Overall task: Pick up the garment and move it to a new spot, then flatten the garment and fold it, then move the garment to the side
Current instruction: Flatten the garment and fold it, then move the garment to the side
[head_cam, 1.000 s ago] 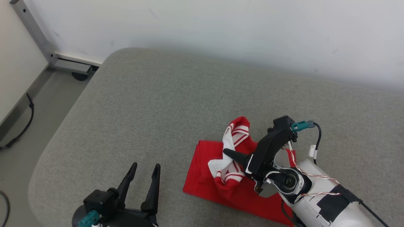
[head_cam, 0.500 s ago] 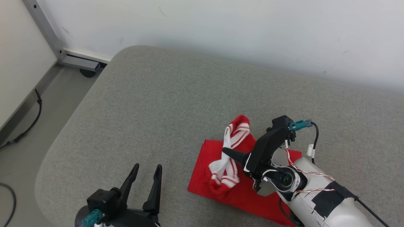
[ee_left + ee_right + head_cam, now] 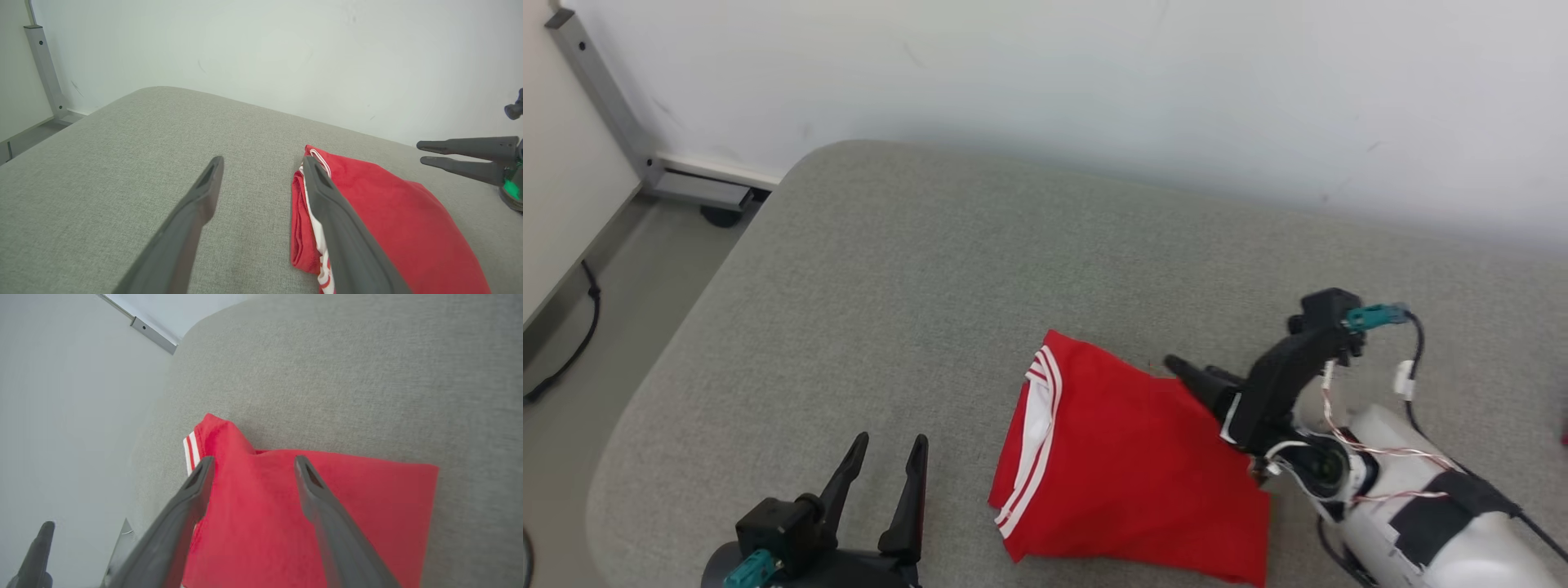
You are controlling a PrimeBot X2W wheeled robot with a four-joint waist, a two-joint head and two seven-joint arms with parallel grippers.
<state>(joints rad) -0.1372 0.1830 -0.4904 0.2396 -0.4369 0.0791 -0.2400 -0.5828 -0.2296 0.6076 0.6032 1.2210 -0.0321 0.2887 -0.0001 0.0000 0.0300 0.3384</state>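
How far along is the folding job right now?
Done: the red garment lies folded flat on the grey cushion. In hand: nothing; the right hand is open over it, the left hand open beside it. Left: moving the garment to the side.

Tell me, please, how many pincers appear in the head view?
2: the left pincer at the lower left, off the red garment; the right pincer over the garment's right edge.
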